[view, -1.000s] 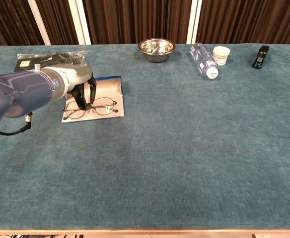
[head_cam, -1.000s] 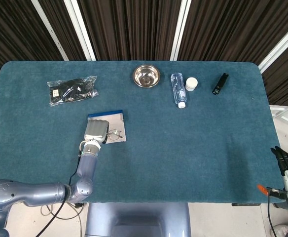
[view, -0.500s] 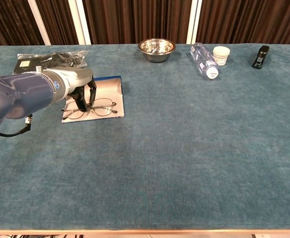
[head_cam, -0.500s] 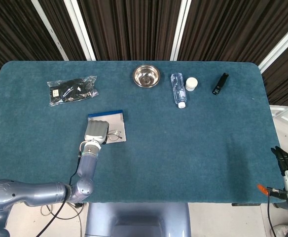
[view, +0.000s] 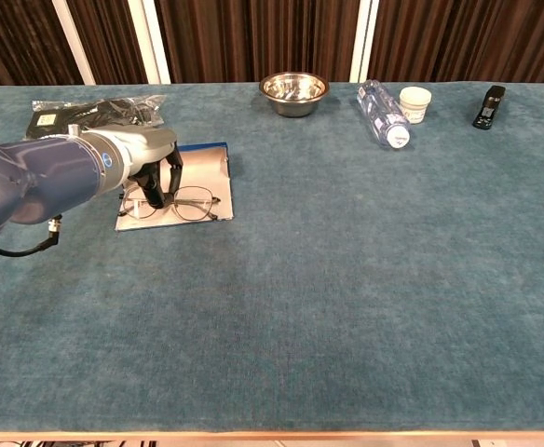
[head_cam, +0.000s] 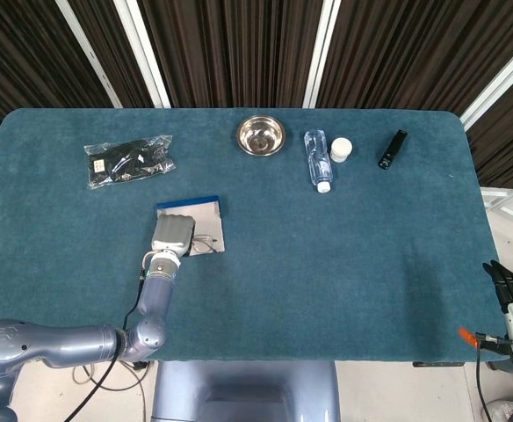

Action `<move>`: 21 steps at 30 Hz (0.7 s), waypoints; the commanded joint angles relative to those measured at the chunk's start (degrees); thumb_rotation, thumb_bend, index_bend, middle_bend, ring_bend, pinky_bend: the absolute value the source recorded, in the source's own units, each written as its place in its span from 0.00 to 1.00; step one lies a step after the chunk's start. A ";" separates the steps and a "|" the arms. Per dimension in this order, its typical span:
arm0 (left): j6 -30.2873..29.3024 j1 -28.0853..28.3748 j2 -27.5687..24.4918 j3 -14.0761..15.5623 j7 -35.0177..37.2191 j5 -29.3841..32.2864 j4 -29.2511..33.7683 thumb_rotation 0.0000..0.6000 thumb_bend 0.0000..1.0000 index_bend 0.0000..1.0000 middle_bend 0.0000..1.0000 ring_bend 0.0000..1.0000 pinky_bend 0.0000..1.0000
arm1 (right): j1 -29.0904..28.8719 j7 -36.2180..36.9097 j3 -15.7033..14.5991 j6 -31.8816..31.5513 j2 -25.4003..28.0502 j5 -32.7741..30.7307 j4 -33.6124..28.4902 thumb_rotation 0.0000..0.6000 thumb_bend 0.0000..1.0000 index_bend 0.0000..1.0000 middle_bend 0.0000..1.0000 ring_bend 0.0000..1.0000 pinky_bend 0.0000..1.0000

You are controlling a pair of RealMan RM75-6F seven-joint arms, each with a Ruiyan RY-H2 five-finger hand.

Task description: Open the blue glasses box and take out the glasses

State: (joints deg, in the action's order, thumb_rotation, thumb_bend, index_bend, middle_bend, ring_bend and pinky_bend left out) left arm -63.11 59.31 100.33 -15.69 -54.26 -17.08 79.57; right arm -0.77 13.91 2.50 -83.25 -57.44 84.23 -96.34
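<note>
Blue glasses box [view: 200, 161] lies open, left hand [view: 154, 174] fingers pinching the glasses [view: 181, 199]; no legible writing

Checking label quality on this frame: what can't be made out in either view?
- Left hand grip on the glasses: in the chest view the fingers blur together; in the head view the hand covers most of the glasses.
- Glasses box: near part hidden under the left hand in the head view.
- Right hand: cut off at the head view's edge, absent from the chest view.
- Bag contents: too small.
</note>
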 commanded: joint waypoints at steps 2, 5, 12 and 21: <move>-0.30 -0.09 -0.38 0.02 0.07 -0.36 0.95 1.00 0.46 0.57 1.00 1.00 1.00 | 0.00 -0.03 -0.01 0.00 -0.01 0.03 -0.02 1.00 0.20 0.00 0.00 0.00 0.20; -0.77 -0.19 -1.10 -0.01 0.04 -0.75 2.69 1.00 0.46 0.57 1.00 1.00 1.00 | 0.00 -0.06 0.01 -0.02 0.00 0.02 -0.01 1.00 0.20 0.00 0.00 0.00 0.20; -2.31 -1.07 -3.80 0.02 -0.04 0.25 9.63 1.00 0.46 0.57 1.00 1.00 1.00 | -0.01 -0.20 0.02 -0.11 -0.08 0.11 0.10 1.00 0.20 0.00 0.00 0.00 0.20; -3.84 -1.65 -6.75 -0.45 0.34 2.94 17.64 1.00 0.46 0.57 1.00 1.00 1.00 | 0.02 -0.33 0.01 -0.21 -0.16 0.20 0.15 1.00 0.20 0.00 0.00 0.00 0.20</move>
State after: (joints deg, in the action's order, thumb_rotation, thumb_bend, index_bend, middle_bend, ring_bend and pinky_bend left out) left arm -66.44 57.83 94.31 -16.11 -54.00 -14.71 95.80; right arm -0.74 13.58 2.50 -83.46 -57.60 84.43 -96.19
